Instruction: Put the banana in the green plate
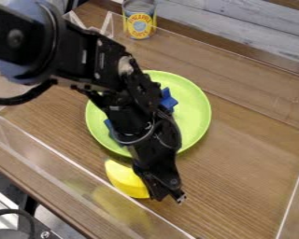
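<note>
You are looking at a robot test bench in a lab, not a home kitchen: the wooden tabletop (pixel 258 121) is fenced by clear acrylic walls (pixel 46 154) (a barrier you see along the near and far edges), a black robot arm (pixel 78 61) reaches over it, and the props are toys, a lime-green plate (pixel 196 107) and a small can (pixel 139 25).
</note>
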`<state>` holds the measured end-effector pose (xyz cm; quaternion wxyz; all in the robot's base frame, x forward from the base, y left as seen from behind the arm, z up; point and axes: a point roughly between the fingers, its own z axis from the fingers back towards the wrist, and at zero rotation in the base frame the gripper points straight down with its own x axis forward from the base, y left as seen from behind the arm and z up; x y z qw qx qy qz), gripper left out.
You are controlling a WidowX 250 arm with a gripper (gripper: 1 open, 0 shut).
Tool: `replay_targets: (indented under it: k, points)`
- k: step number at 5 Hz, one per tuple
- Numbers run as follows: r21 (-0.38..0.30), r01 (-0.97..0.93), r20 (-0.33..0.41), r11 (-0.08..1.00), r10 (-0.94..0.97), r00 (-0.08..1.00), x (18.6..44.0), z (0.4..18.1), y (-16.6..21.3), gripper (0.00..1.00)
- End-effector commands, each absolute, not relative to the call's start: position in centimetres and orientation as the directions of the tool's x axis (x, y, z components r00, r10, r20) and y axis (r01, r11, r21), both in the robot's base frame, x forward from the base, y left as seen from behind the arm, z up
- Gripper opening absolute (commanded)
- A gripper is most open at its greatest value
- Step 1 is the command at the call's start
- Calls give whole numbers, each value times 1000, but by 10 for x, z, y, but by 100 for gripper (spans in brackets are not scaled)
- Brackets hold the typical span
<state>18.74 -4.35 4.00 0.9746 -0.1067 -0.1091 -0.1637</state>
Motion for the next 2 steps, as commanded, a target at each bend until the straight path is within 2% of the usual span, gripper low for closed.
replay_targets:
  k: [1,2]
  points:
    - [-170,326,265,930,-276,924,192,42,-41,0]
    - [-175,315,264,933,-264,928,192,41,-40,0]
